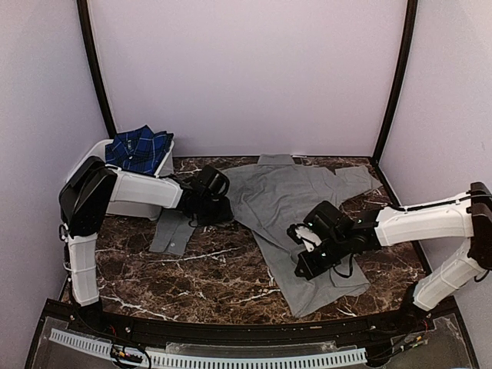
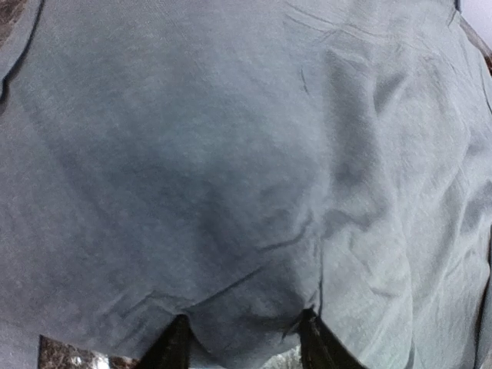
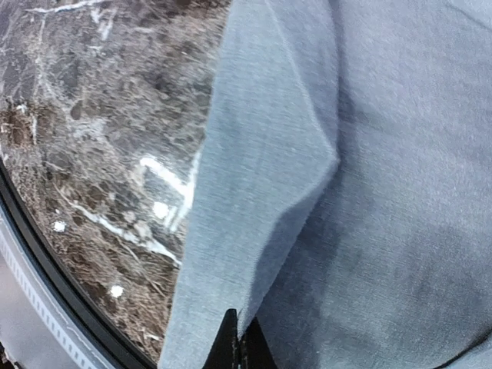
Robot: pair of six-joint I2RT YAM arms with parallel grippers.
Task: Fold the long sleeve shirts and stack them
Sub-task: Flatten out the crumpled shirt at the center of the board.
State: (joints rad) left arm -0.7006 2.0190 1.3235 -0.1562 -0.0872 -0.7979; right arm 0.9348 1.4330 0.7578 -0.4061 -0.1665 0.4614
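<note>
Overhead only, a navy-and-blue plaid shirt (image 1: pixel 138 148) is being shown in a white plastic tub (image 1: pixel 91 152); on the table (image 1: pixel 215 265), a plain grey cloth shirt (image 1: pixel 284 196) is being pinched by the right gripper (image 3: pixel 237 342), left gripper (image 2: pixel 246 346) fingers parted

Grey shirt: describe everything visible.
The grey shirt is plain mid-grey woven-looking cloth, collared, spread unfolded and wrinkled on the marble table, collar at the far edge, one sleeve trailing toward the left, hem toward the near right. The right gripper is shut on a folded side edge; the left gripper straddles cloth at its left side, fingers apart.
</note>
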